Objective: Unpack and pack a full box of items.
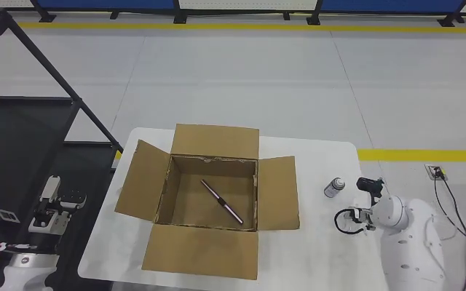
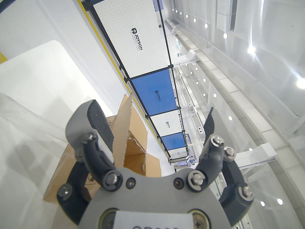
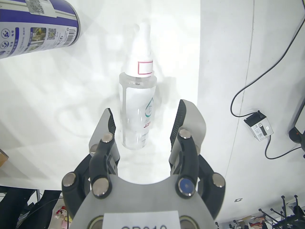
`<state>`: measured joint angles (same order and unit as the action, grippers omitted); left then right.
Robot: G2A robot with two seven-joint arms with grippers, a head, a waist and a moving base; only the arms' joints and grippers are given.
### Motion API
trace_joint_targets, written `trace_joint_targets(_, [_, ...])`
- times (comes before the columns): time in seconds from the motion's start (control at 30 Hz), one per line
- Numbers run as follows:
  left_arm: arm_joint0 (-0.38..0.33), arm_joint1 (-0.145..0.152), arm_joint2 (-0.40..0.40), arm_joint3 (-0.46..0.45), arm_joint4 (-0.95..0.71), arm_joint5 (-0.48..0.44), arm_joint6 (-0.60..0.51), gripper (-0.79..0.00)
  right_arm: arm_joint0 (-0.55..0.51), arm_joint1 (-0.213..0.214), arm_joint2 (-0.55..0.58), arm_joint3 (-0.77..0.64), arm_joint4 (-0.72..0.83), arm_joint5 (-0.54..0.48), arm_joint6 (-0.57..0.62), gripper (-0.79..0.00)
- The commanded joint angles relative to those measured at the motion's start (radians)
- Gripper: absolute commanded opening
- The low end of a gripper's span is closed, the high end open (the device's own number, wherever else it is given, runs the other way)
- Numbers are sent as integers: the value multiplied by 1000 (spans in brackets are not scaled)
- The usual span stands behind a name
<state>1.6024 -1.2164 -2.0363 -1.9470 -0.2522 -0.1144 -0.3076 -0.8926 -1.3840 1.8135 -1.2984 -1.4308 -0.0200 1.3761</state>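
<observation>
Jaws spread, the right gripper (image 3: 145,107) straddles a clear bottle (image 3: 137,91) right of the open box (image 1: 215,140); the left gripper (image 2: 152,107) also gapes.

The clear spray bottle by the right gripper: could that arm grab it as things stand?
Probably yes. The right gripper is open and the clear spray bottle sits just ahead of its fingers, nothing between; the blue can is off to the side.
</observation>
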Motion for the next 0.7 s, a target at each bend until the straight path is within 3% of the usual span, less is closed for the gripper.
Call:
trace_joint_targets(0.0, [0, 0, 0, 0, 0, 0, 0, 0, 6, 2, -9, 17, 3, 0, -4, -256])
trace_joint_targets(0.13, [0, 0, 0, 0, 0, 0, 0, 0, 17, 5, -25, 50, 10, 2, -12, -311])
trace_joint_targets(0.23, [0, 0, 0, 0, 0, 0, 0, 0, 24, 9, -32, 71, 16, 4, -19, -422])
trace_joint_targets(0.27, [0, 0, 0, 0, 0, 0, 0, 0, 27, 10, -33, 76, 19, 5, -20, -477])
trace_joint_targets(0.3, [0, 0, 0, 0, 0, 0, 0, 0, 29, 12, -34, 81, 23, 5, -21, -628])
trace_joint_targets(0.37, [0, 0, 0, 0, 0, 0, 0, 0, 31, 14, -33, 83, 31, 8, -27, -785])
trace_joint_targets(0.5, [0, 0, 0, 0, 0, 0, 0, 0, 20, 20, -28, 22, 48, 19, -36, -785])
trace_joint_targets(0.67, [0, 0, 0, 0, 0, 0, 0, 0, -31, 21, -29, -215, 95, 39, -44, -785])
